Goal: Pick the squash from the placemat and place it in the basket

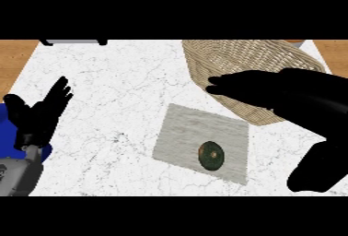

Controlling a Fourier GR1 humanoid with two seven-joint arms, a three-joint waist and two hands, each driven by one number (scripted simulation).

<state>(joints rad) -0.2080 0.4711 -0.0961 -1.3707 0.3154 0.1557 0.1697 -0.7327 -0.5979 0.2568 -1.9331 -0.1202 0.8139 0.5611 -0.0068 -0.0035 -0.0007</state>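
One squash (pixel 212 155) lies on the placemat (pixel 197 129), not held by either hand.
Squash sits toward the placemat's near edge, right of its middle; placemat lies mid-counter (pixel 122 83) toward the front. Basket (pixel 238 55) stands at the counter's far right corner, its near rim close to the placemat's far right corner. Right hand (pixel 272 90) hovers over the basket's near side, fingers stretched out flat, empty. Left hand (pixel 41 110) rests at the counter's left edge, fingers spread, upward.
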